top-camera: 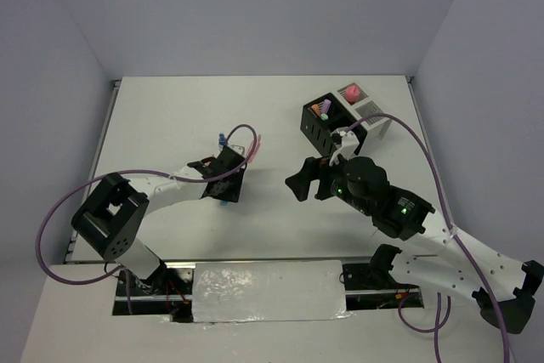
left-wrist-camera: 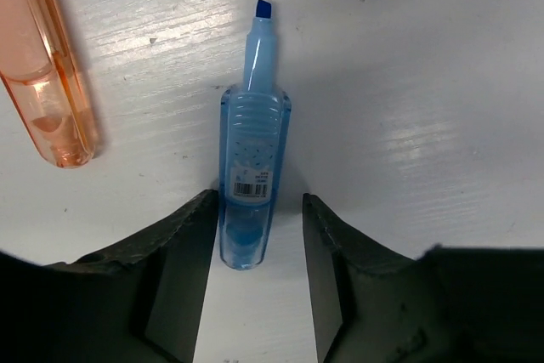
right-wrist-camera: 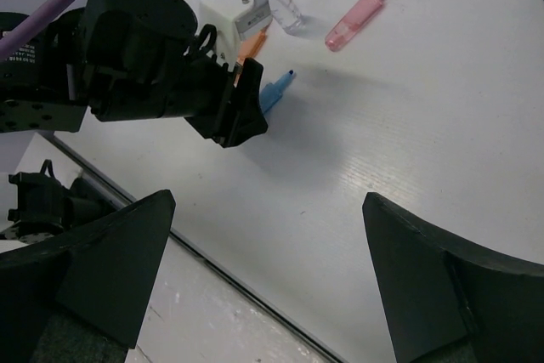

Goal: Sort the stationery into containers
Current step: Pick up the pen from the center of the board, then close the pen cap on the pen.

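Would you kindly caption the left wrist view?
Left claw straddling an uncapped blue plastic highlighter, translucent orange highlighter lying alongside.

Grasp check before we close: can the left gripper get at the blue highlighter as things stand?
Probably yes. The left gripper sits with open jaws either side of the blue highlighter, nothing between them; the orange highlighter lies off to the side, clear of it.

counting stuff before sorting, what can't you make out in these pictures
- Top view: the left gripper hides most of the blue highlighter.
- Left wrist view: the orange highlighter is cut off at the top-left corner.
- Top view: what lies in the black box and the white box is too small to identify.
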### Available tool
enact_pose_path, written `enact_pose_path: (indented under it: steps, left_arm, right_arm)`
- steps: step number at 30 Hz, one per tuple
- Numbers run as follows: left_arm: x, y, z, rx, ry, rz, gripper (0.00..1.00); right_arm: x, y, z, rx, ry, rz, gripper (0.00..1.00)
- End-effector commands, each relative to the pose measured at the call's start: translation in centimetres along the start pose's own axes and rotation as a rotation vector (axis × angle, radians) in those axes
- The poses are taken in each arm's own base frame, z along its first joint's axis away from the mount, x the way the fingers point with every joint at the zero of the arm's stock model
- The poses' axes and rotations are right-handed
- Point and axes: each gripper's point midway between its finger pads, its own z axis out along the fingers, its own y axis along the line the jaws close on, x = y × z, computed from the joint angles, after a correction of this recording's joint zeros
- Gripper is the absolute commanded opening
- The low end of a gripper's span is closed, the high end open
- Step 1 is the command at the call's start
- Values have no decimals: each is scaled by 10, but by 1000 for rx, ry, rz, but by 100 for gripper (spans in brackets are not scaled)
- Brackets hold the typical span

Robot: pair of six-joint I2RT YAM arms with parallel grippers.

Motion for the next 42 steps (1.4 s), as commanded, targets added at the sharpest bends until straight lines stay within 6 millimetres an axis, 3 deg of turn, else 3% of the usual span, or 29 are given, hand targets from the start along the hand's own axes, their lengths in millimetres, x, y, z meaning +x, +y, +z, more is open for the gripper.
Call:
enact_pose_path:
  steps: [1, 4, 5, 8, 10, 11, 15, 16, 18, 19, 21, 22, 24, 25, 27, 31, 37, 42]
  left_arm:
    - [21, 0, 5, -27, 58, -37, 56]
    - [27, 2, 9, -47, 70, -43, 53]
    - [28, 3, 11, -52, 71, -47, 47]
    - [32, 2, 17, -67, 89, -59, 22]
    - [36, -3, 18, -73, 99, -54, 12]
    - [36, -9, 17, -62, 95, -48, 0]
    - [26, -36, -3, 15, 21, -50, 0]
    - [10, -49, -19, 75, -55, -64, 0]
    - [2, -68, -39, 158, -135, -62, 0]
    - [-14, -77, -61, 229, -237, -90, 0]
    - [-26, -95, -89, 351, -351, -89, 0]
    - [-40, -103, -115, 454, -471, -115, 0]
    - [-49, -114, -156, 598, -608, -101, 0]
    - [-41, -113, -155, 625, -621, -93, 0]
    - [-49, -122, -189, 754, -730, -70, 0]
    - [-50, -126, -211, 826, -793, -28, 0]
    - [-56, -131, -232, 852, -815, 28, 0]
    - [-59, -133, -230, 833, -802, 56, 0]
  right_arm:
    - [-2, 5, 2, -29, -9, -4, 100]
    - [-3, 8, -1, -44, -13, 1, 100]
    - [-2, 7, -2, -45, -14, 1, 100]
    - [-3, 6, -6, -43, -20, 3, 100]
    - [-4, 5, -8, -44, -29, 5, 100]
    - [-3, 3, -9, -40, -31, 3, 100]
    - [-11, -12, -15, 35, -88, 48, 100]
    - [-13, -15, -15, 46, -99, 61, 100]
    - [-18, -20, -17, 72, -136, 125, 100]
    - [-18, -18, -18, 63, -147, 152, 100]
    - [-21, -15, -17, 27, -189, 221, 100]
    - [-19, -10, -16, 0, -186, 243, 99]
    - [-19, -3, -10, -38, -196, 292, 97]
    - [-15, 5, -7, -73, -175, 317, 97]
    - [-14, 16, 5, -123, -163, 327, 94]
    - [-16, 44, 14, -247, -155, 350, 86]
    - [-24, 54, 24, -227, -154, 329, 73]
    - [-15, 57, 39, -201, -117, 308, 67]
